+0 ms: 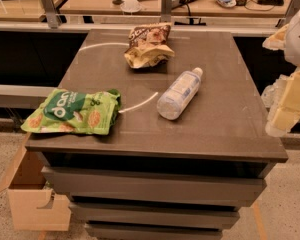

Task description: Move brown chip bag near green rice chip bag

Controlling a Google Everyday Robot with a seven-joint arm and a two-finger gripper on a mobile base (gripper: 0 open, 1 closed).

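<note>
The brown chip bag (147,46) lies crumpled at the far middle of the dark tabletop (225,109), dark front up with pale tan edges. The green rice chip bag (72,112) lies flat at the near left corner, partly over the table's left edge. My gripper (286,104) is at the right edge of the view, off the table's right side, pale yellow and white, well away from both bags.
A clear plastic water bottle (179,94) lies on its side in the middle of the table, to the right of both bags. A cardboard box (32,194) stands on the floor at the left. Desks with papers and cables stand behind the table.
</note>
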